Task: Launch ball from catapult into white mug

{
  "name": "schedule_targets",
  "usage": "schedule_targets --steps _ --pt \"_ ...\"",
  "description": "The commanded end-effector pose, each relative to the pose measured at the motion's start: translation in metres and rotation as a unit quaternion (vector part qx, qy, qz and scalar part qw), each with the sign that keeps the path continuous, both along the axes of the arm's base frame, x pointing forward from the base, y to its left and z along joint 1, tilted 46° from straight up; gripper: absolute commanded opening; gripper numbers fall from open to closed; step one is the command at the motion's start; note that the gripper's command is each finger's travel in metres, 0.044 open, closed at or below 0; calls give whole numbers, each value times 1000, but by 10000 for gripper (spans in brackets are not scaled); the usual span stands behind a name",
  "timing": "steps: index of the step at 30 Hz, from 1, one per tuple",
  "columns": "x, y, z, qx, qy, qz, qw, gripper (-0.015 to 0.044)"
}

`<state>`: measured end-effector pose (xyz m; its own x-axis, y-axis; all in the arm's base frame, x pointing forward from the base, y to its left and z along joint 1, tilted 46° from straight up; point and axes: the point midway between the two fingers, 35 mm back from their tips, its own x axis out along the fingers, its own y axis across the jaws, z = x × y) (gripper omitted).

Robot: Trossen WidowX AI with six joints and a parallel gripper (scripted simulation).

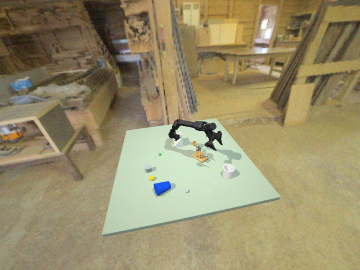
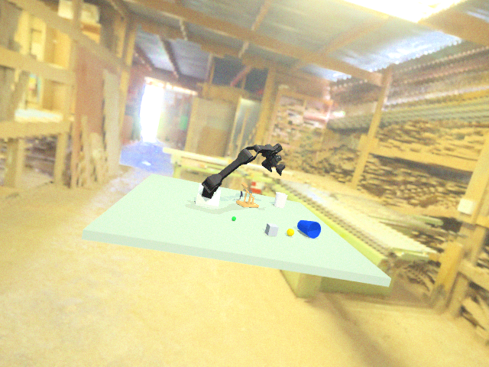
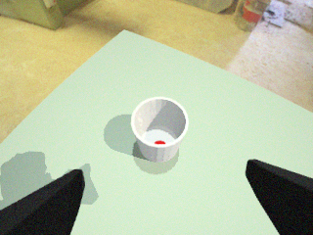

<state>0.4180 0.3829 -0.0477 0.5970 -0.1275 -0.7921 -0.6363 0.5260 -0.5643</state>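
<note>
The white mug stands upright near the table's right side in the top view. In the wrist view a small red thing, seemingly the ball, shows at the bottom inside the mug; only part of it is visible. The wooden catapult stands between the arm's base and the mug, with its throwing arm raised. It is out of the wrist view. My gripper is wide open and empty, held above the table beyond the catapult and pointed toward the mug.
A green ball, a grey cube, a yellow ball and a blue cup on its side lie away from the catapult. A small pale ball lies near the front edge.
</note>
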Motion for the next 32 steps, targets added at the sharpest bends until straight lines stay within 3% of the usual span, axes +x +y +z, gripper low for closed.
schedule_targets --steps 1,32 --pt "1 3 3 8 -3 -1 1000 440" --pt "1 2 2 4 -2 -1 1000 440"
